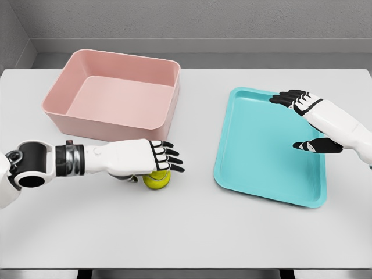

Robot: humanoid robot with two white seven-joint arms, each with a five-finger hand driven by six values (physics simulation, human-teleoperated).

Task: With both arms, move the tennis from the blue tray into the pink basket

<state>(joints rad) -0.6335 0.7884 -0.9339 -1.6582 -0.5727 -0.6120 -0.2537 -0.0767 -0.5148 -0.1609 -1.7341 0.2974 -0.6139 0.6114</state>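
Fingers (pixel 167 156) of left hand (pixel 136 158) stretch open over fuzzy round tennis ball (pixel 157 181); right hand (pixel 311 119) spread.

You are looking down on a white desk (pixel 192 232) that is filling most of the view, its matte top lying under soft, even light and catching only faint shadows. Behind its far edge a grey wall (pixel 203 17) is running across the top of the picture, meeting a darker grey floor strip (pixel 232 60) along a pale baseboard line. At the upper left a second grey wall (pixel 10 35) is forming a corner.
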